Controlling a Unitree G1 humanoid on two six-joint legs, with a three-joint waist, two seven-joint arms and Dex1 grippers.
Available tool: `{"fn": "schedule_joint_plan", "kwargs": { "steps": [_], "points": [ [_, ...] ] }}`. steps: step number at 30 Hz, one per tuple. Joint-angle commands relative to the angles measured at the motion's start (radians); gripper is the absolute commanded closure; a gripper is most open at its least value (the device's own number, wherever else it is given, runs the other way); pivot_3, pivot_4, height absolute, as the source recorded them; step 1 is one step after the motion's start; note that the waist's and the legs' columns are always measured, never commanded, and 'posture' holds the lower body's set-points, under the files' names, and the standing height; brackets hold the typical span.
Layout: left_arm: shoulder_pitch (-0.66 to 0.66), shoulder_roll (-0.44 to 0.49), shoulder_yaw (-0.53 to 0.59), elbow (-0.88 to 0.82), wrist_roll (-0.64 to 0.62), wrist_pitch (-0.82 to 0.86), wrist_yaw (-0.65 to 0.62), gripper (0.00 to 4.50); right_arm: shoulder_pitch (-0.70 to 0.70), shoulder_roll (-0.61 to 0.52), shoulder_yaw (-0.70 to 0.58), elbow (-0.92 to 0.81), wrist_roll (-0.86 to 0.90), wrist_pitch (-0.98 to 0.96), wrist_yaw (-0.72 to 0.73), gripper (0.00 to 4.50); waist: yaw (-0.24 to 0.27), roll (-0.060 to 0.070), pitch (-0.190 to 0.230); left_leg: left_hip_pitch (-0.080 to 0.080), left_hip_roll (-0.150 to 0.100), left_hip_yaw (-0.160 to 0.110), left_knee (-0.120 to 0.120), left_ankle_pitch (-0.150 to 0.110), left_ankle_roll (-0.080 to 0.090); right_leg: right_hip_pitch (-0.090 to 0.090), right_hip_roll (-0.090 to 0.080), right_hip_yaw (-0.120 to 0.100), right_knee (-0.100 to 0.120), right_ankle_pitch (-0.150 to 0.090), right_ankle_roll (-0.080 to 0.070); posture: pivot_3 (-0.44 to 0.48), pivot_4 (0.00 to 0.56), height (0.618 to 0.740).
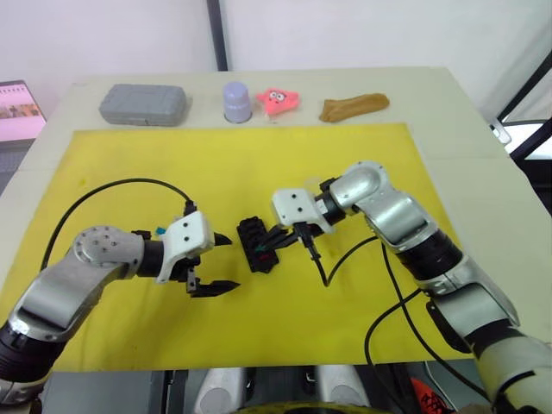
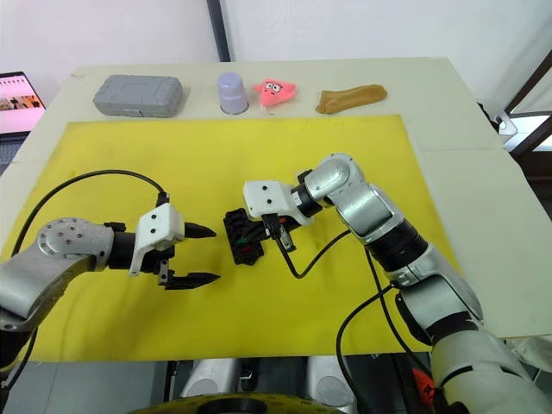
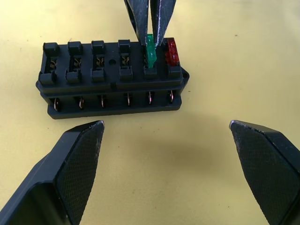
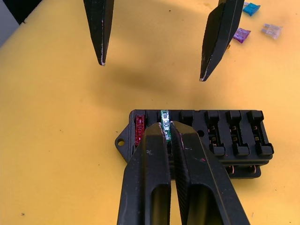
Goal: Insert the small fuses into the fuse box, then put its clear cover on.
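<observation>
The right gripper pinches the green fuse (light, stiff, slippery) by its top; the left gripper gapes wide.

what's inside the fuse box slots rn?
In the fuse box: a red fuse in the end slot and a green fuse next to it, pinched by the right gripper. Four slots empty, metal contacts showing. The fuses' lower parts are hidden.

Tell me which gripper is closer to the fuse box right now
Right. The right gripper is shut on the green fuse at the fuse box; the left gripper hangs open beside it.
</observation>
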Motion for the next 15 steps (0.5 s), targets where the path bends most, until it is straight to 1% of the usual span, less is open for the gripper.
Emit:
{"fn": "schedule_joint_plan", "kwargs": {
  "steps": [1,15],
  "points": [
    [-0.006,-0.002,0.015,-0.021,-0.002,-0.02,-0.002,0.0,-0.024,0.006,-0.017,-0.033,0.006,-0.011,0.001,4.48,0.0,0.0,0.0,0.0,0.0,0.0,0.0,0.0,0.0,0.0,0.0,0.0,0.0,0.0,0.0,0.0,0.15,0.731],
    [-0.004,-0.003,0.017,-0.024,-0.001,-0.021,0.0,0.0,-0.021,0.011,0.017,0.018,-0.061,-0.089,0.004,4.48,0.0,0.0,0.0,0.0,0.0,0.0,0.0,0.0,0.0,0.0,0.0,0.0,0.0,0.0,0.0,0.0,0.15,0.731]
  ]
}}
